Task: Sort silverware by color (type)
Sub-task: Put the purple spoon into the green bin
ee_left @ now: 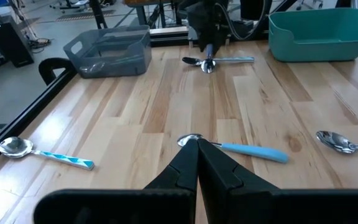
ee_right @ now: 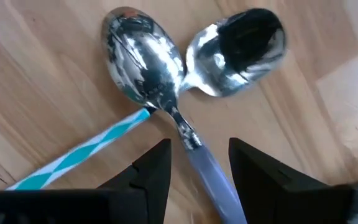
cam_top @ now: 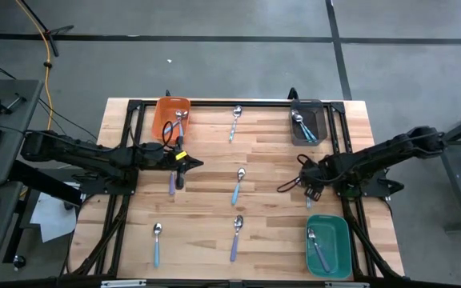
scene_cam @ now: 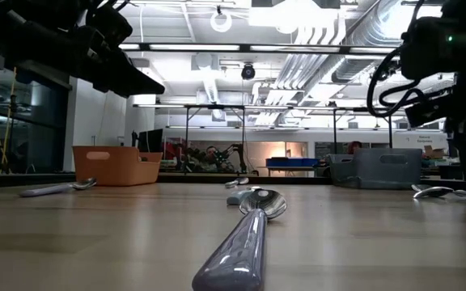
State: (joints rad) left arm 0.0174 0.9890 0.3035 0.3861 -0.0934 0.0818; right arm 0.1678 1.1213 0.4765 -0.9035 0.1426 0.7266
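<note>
Several silver-headed spoons lie flat on the wood table. My right gripper (ee_right: pixel 197 171) (cam_top: pixel 310 189) is open, low over two crossed spoons. One has a grey-purple handle (ee_right: pixel 207 168) that runs between the fingers without touching them. The other has a teal-striped handle (ee_right: pixel 73 155). My left gripper (ee_left: pixel 197 152) (cam_top: pixel 184 164) is shut and empty, raised above the table. A purple-handled spoon (cam_top: pixel 172 183) lies just below it. A light-blue spoon (ee_left: pixel 244 150) lies ahead of the left gripper.
An orange bin (cam_top: pixel 166 108) at the far left holds two spoons. A grey bin (cam_top: pixel 320 108) at the far right and a green bin (cam_top: pixel 338 232) at the near right also hold spoons. Loose spoons lie at mid-far (cam_top: pixel 235 120), near centre (cam_top: pixel 235 237) and near left (cam_top: pixel 157 242).
</note>
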